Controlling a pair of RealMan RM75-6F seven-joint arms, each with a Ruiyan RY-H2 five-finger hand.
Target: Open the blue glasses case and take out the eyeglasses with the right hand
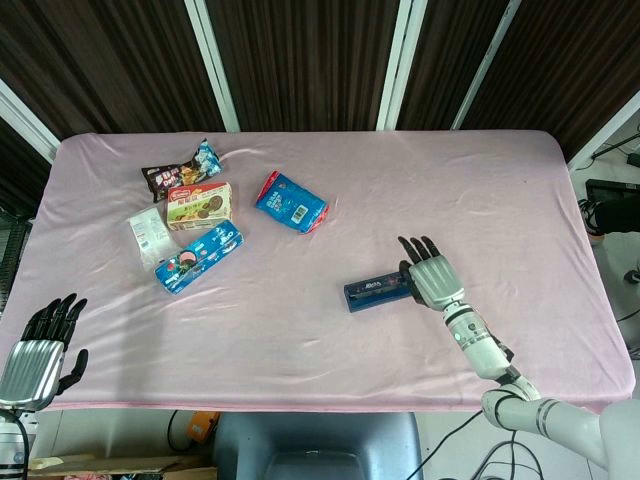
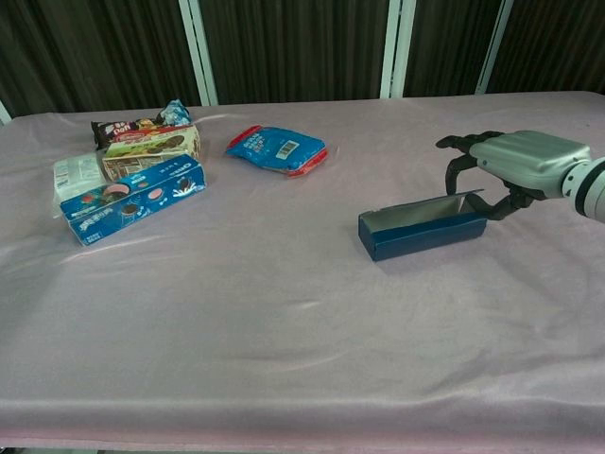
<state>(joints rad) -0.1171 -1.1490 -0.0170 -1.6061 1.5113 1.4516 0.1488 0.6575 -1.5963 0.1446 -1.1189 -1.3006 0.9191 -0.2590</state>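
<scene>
Lid's up on the blue glasses case (image 2: 423, 235)

My right hand (image 2: 515, 165) pinches lid (image 2: 423, 210) edge; case prob light & slidey, glasses fragile, grab frame.

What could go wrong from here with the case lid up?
1. The right hand props the lid of the blue glasses case with its fingertips only; a slip could let the lid drop shut.
2. The case lies loose on the pink cloth; lifting further may tip or drag it, as the left hand is far off and cannot brace it.
3. The eyeglasses are not visible inside, so reaching in would be blind.
</scene>
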